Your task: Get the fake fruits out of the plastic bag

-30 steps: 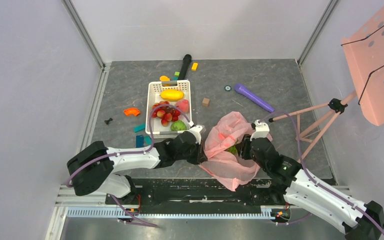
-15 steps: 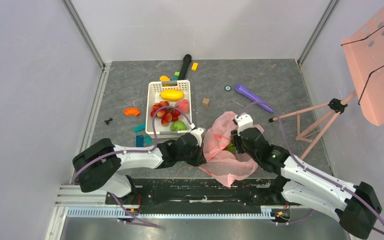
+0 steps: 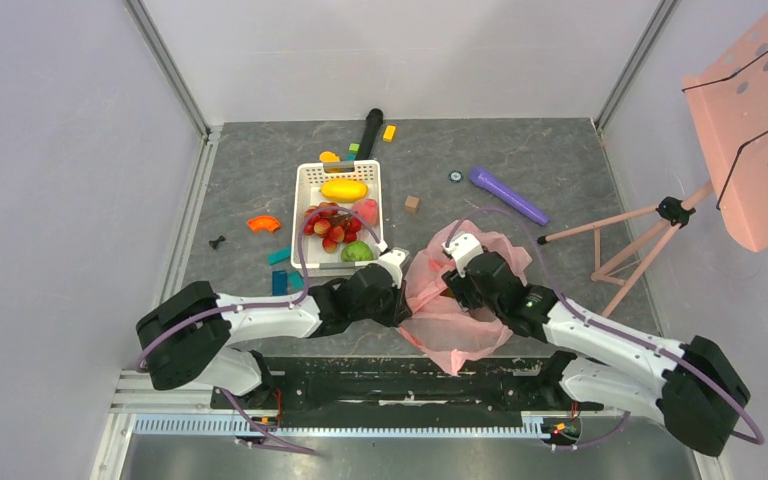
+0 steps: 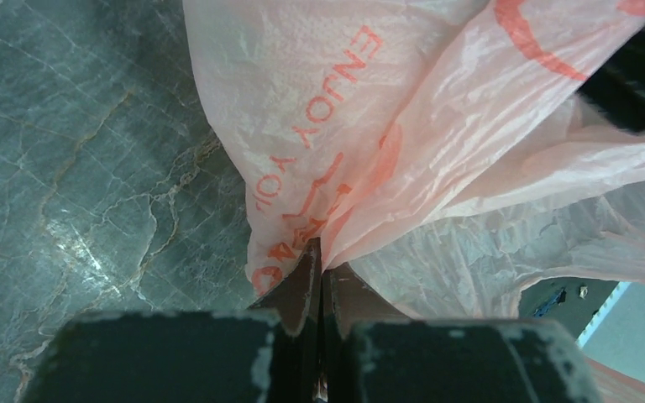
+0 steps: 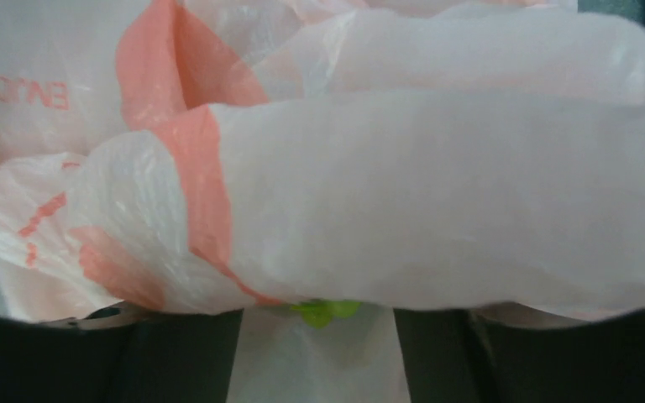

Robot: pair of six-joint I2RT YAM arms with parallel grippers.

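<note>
The pink plastic bag [image 3: 460,320] lies crumpled on the grey floor between my two arms. My left gripper [image 4: 321,252] is shut on a fold of its left edge, also seen from above [image 3: 407,300]. My right gripper [image 3: 457,290] reaches into the bag from the right. Its dark fingers [image 5: 176,353] stand apart, with only bag film and a small green bit of fruit [image 5: 326,311] between them, half under a fold. In the white basket [image 3: 305,190] lie a yellow fruit [image 3: 344,189], red berries [image 3: 330,225], a pink fruit [image 3: 365,210] and a green apple [image 3: 357,252].
A purple cylinder [image 3: 507,195] lies behind the bag to the right. A pink stand [image 3: 660,215] leans in from the right wall. Small blocks [image 3: 263,224] are scattered left of the basket, a brown cube [image 3: 412,204] to its right, a black cylinder [image 3: 370,130] behind it.
My right arm has swung left over the bag and its jaws have widened. The green fruit seen in the bag's mouth earlier is now covered from above. The left arm has not moved.
</note>
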